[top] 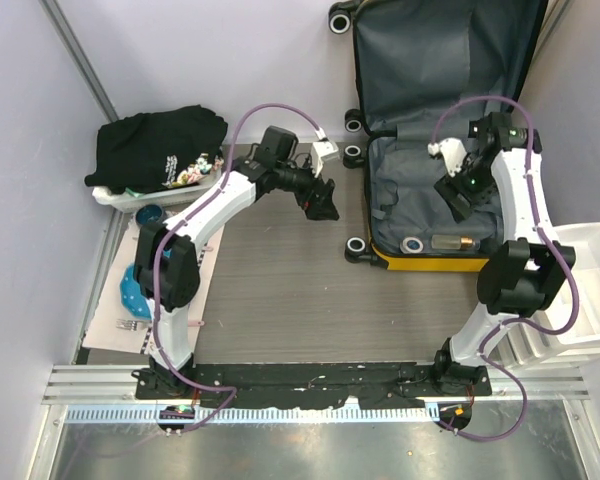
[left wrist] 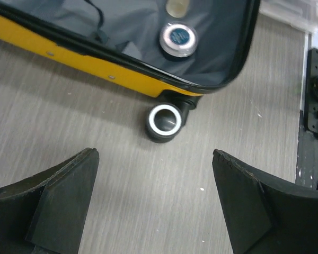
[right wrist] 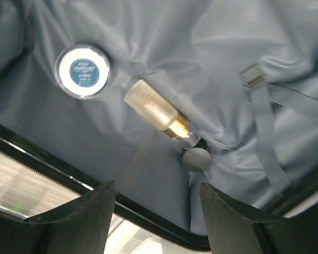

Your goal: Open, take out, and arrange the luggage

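inside the near shell of the luggage (top: pixel 425 264): two loose items left on the grey lining, both hard by its near wall. the luggage lies open at the far right of the bench (top: pixel 280 300), lid propped up behind the shell, yellow rim and black zip band toward the arm bases.

- round tin (right wrist: pixel 82 71), blue label up, toward the luggage's left near corner.
- bottle (right wrist: pixel 156 114), cream body with a gold neck, just right of the tin and apart from it. long axis runs roughly along the luggage's near wall. a small grey cap-like piece (right wrist: pixel 196 158) sits at its gold end; cannot tell whether they touch.

right arm (top: pixel 525 200): jaws spread wide, grasping nothing, hanging over the shell interior. the bottle lies ahead of and below them, skewed to the line between the two tips.

left arm (top: pixel 230 195): jaws released too, empty, over bare bench outside the luggage's left wall, near a corner wheel (left wrist: pixel 165 119).

judgement: the right arm is plainly nearer. the next pick likely turns on rotating that wrist so the jaws straddle the bottle across its narrow width, then descending. risk: it is round and may roll on the slack lining.
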`<state>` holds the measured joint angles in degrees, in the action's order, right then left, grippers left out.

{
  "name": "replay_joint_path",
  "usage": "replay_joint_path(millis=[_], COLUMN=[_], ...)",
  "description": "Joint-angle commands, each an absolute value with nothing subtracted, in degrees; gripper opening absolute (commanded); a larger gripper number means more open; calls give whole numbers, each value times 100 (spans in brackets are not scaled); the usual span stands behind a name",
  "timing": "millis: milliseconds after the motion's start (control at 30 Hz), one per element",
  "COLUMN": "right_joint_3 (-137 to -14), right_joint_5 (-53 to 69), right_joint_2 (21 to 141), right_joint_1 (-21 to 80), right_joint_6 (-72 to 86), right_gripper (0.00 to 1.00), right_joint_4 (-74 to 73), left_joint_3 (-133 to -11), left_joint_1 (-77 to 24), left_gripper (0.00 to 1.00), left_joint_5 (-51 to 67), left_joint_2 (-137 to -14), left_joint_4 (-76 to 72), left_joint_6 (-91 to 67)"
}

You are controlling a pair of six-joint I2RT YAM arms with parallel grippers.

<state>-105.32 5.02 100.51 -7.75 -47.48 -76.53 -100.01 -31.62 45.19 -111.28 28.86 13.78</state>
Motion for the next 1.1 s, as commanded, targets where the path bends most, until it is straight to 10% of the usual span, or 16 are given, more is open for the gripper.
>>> replay_joint_path(millis=[0, 1067], right_joint_3=[-9933, -8033], right_joint_5=[843, 412], right_joint_2=[10010, 11479], right_joint_1=[-809, -879], right_joint_6=[-6448, -7981], right_gripper=[70, 43], right_joint_4=[-8025, -5063], left_joint_3=[-9941, -10661], left_joint_1=[-2647, -2540], left_gripper=[93, 91], left_joint_5=[4878, 4368], left_joint_2=[-11232, -11953], left_joint_4=[1768, 1512], left_joint_6=[617, 870])
